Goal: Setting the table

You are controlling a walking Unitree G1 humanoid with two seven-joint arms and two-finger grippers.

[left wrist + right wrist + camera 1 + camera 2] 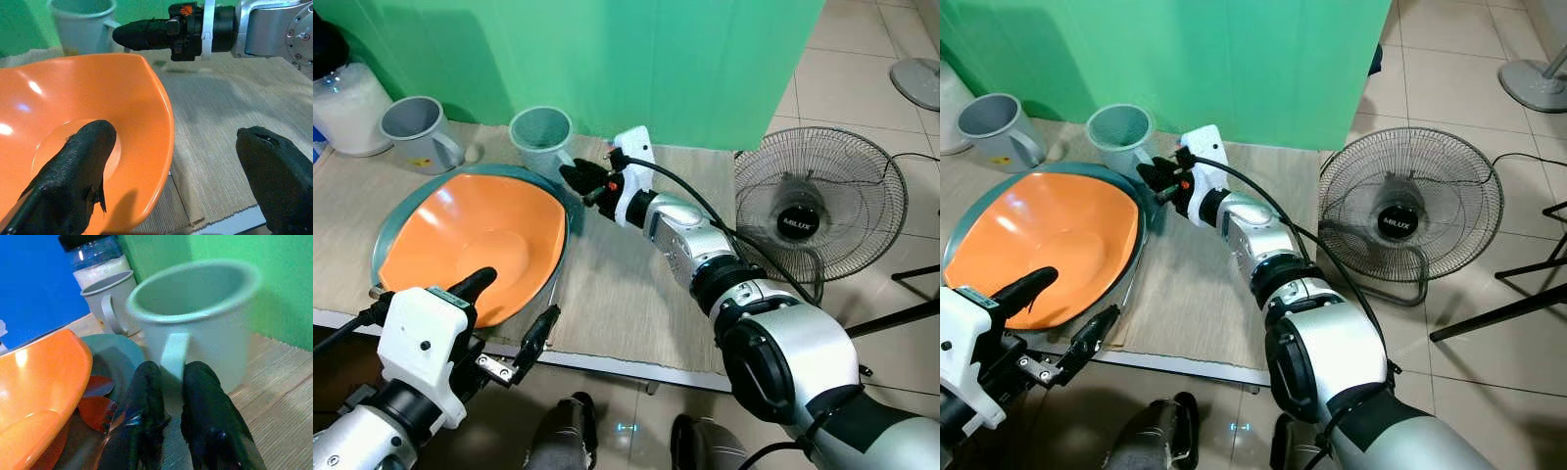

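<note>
Two mugs stand at the table's back edge; the right gripper [168, 396] has its fingers closed narrowly on the handle of the green mug [541, 128]. The left gripper [514, 318], jaws wide, straddles the orange bowl's [470, 240] rim near the front edge. Setting looks barely begun.

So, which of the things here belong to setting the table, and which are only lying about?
For the job:
- orange bowl, left hand open at its near rim
- teal plate under it
- green mug, right hand closed on its handle
- grey mug
- woven mat

Lying about:
- white-filled jar
- floor fan
</note>
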